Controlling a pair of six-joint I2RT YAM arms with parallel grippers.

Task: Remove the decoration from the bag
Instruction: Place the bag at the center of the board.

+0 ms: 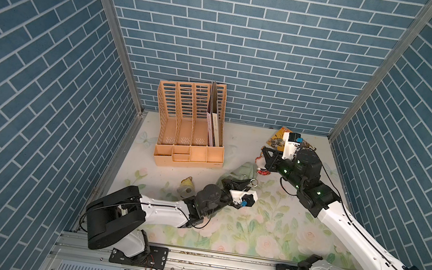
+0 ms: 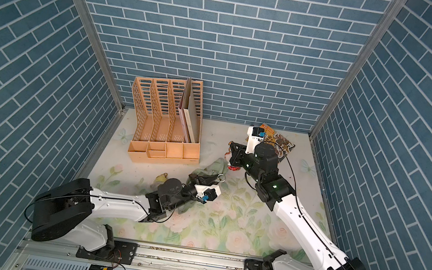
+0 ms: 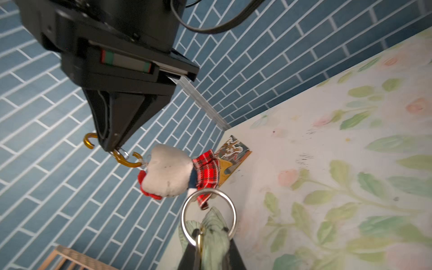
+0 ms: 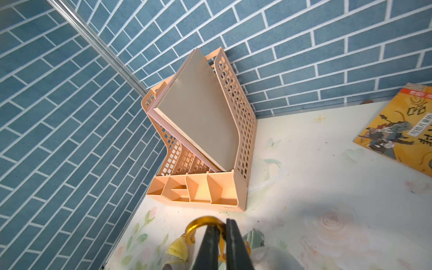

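Observation:
The sage-green bag lies crumpled in front of the rack. My left gripper is shut on its green fabric, right by a silver ring. The decoration is a white plush with red plaid cloth. It dangles from a gold hook. My right gripper is shut on that hook, above the table. The hook is apart from the ring.
An orange file rack with folders stands at the back. A yellow picture book lies in the back right corner. A small yellow soft thing sits near the left wrist. Blue brick walls close three sides.

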